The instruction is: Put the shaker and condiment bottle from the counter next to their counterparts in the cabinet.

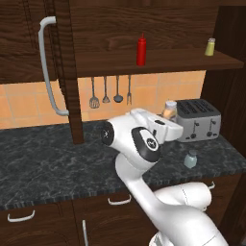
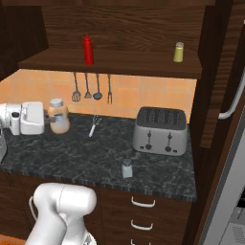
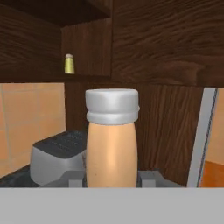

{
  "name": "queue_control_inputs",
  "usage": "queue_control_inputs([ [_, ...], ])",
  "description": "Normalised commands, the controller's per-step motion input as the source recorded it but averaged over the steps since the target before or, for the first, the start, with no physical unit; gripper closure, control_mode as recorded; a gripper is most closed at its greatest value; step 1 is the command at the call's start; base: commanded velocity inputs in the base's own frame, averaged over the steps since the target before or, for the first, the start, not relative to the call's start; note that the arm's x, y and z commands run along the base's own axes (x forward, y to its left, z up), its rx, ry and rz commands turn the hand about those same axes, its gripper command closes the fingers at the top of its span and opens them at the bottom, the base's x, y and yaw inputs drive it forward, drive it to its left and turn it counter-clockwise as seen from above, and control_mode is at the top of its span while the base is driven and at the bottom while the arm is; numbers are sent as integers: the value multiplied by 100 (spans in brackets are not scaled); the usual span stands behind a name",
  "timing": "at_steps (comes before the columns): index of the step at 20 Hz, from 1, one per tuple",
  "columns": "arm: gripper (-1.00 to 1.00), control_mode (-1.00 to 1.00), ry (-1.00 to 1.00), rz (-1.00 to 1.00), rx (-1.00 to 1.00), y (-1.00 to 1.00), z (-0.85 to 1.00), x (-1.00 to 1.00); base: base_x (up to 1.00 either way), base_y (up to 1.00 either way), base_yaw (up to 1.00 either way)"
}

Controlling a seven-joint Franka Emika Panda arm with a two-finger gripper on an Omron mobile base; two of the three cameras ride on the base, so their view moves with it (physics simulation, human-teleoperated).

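My gripper (image 3: 111,178) is shut on the condiment bottle (image 3: 111,144), a peach-orange bottle with a pale grey cap, held upright. From the side, the gripper (image 2: 51,119) grips the bottle (image 2: 58,117) to the left of the toaster; whether its base touches the stone I cannot tell. The bottle (image 1: 169,109) peeks out behind my hand. The pale blue shaker (image 2: 127,168) (image 1: 190,159) stands near the counter's front edge, before the toaster. On the cabinet shelf (image 2: 124,63) stand the red squeeze bottle (image 2: 88,49) (image 1: 141,50) and the yellow-green shaker (image 2: 178,52) (image 1: 210,47) (image 3: 69,64).
A silver toaster (image 2: 160,130) (image 1: 198,120) sits at the counter's right end. Utensils (image 2: 91,88) hang on the tiled wall and a whisk (image 2: 94,125) lies below them. The open cabinet door with its curved grey handle (image 1: 48,67) stands at the left.
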Motion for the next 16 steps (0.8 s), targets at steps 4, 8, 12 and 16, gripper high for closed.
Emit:
queue_control_inputs([
  [4,100,-100,6,23,-14,0,54,-13,0,0,0],
  [8,100,-100,8,15,-11,17,6,6,0,0,0],
  [12,100,-100,0,28,-2,-7,59,0,0,0,0],
  [16,100,-100,-4,25,-5,-6,75,-3,0,0,0],
])
